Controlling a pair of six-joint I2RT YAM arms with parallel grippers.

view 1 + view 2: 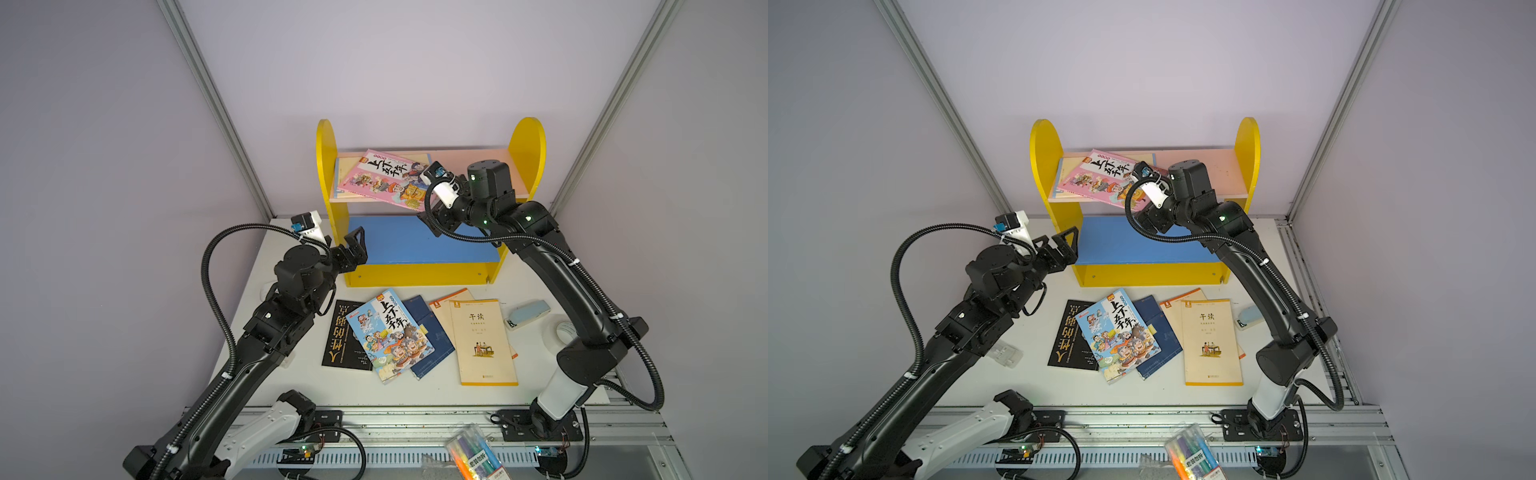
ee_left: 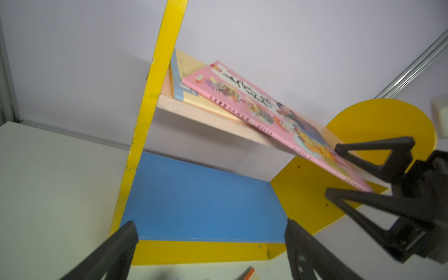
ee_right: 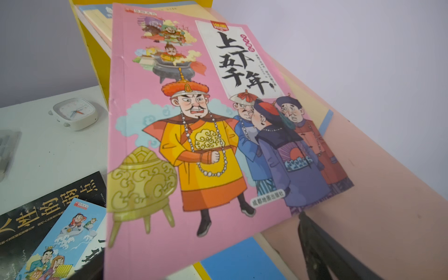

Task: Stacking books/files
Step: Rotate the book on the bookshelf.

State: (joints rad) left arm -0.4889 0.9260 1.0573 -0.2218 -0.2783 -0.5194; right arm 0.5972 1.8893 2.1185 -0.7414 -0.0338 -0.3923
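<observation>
Pink cartoon book (image 1: 386, 178) lies askew on the upper shelf (image 1: 453, 158) of the yellow bookshelf (image 1: 326, 166). It rests on a cream book (image 1: 347, 164) set against the shelf's left end, and one corner overhangs the shelf's front edge. Right pincer (image 2: 333, 171) has its jaws apart, one above and one below that overhanging corner, not clamped. Left pincer (image 1: 354, 243) is likewise spread and empty, beside the bookshelf's left side panel. The other books overlap loosely on the counter (image 1: 415, 390) between the bookshelf and the front edge: black book (image 1: 338, 336), blue cartoon book (image 1: 386, 332), navy book (image 1: 432, 332), second cream book (image 1: 482, 340). Assessment: the step in hand appears to be seating the pink book. Recommended practice is to close squarely on the corner, turn the book until its edges match the cream one beneath, then slide it toward the shelf's back edge so nothing overhangs on release. Not verifiable: whether the lower finger touches the book's underside, and how many books lie under the pink one. The right pincer's fingers are partly masked by its wrist in both top views. The navy book is largely covered.
</observation>
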